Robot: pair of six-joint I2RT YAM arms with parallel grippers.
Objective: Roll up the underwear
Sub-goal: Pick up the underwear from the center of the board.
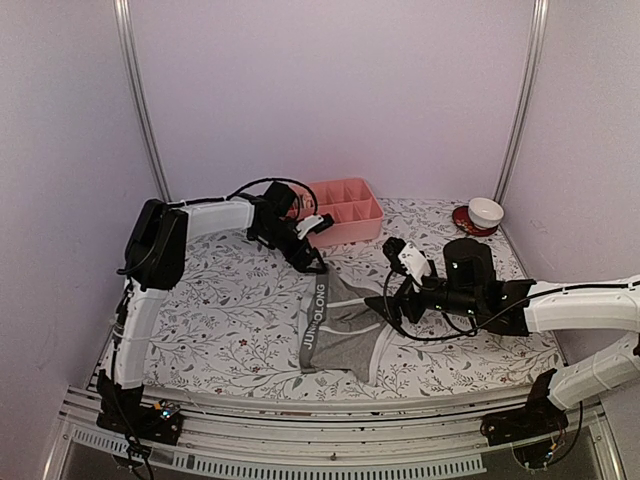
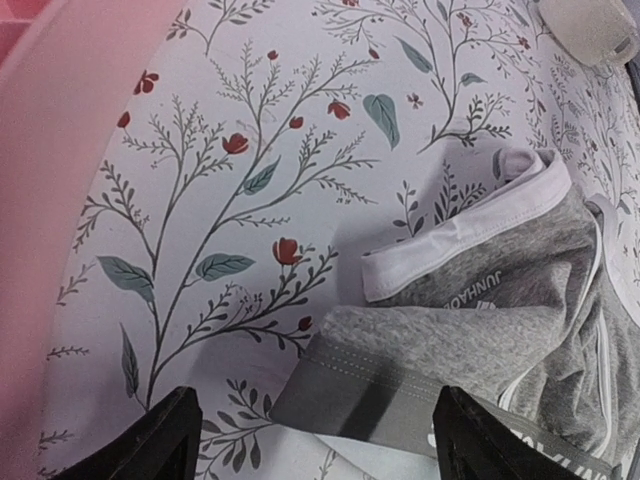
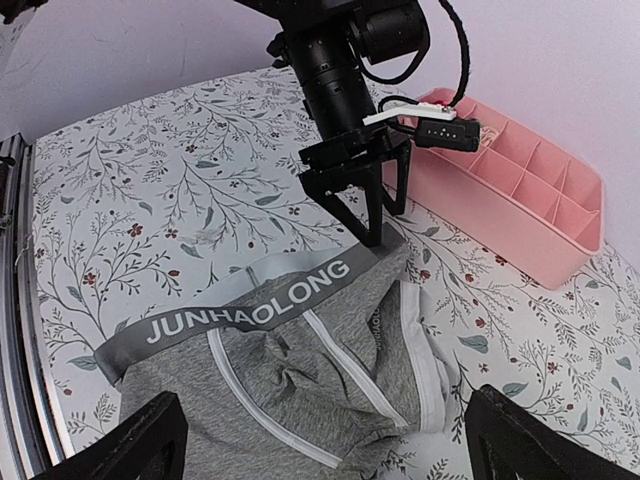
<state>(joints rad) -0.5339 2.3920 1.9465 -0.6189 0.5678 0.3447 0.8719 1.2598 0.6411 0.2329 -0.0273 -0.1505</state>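
The underwear, where is it lying?

– On the flowered worktop, about midway between the left and right edges and nearer the near edge than the far one. There are two grey pieces in one loose pile.

Can you tell them apart?

– Yes. The boxer-briefs lie flat on top, and their grey waistband reads JUNHAOLONG in white letters. The briefs, edged with a pale band, are bunched against the far right side of them and partly tucked underneath.

And the left gripper?

– Its jaws are spread wide and it has hold of nothing. It points down at the far end of that lettered waistband. Whether a fingertip touches the cloth, I cannot tell.

The right gripper?

– Fully spread and holding nothing, held well up just off the right side of the pile.

Anything else on the worktop?

– A pink divided tray sits along the far edge behind the left gripper. A white bowl stands on a red saucer in the far right corner, well apart from the cloth.
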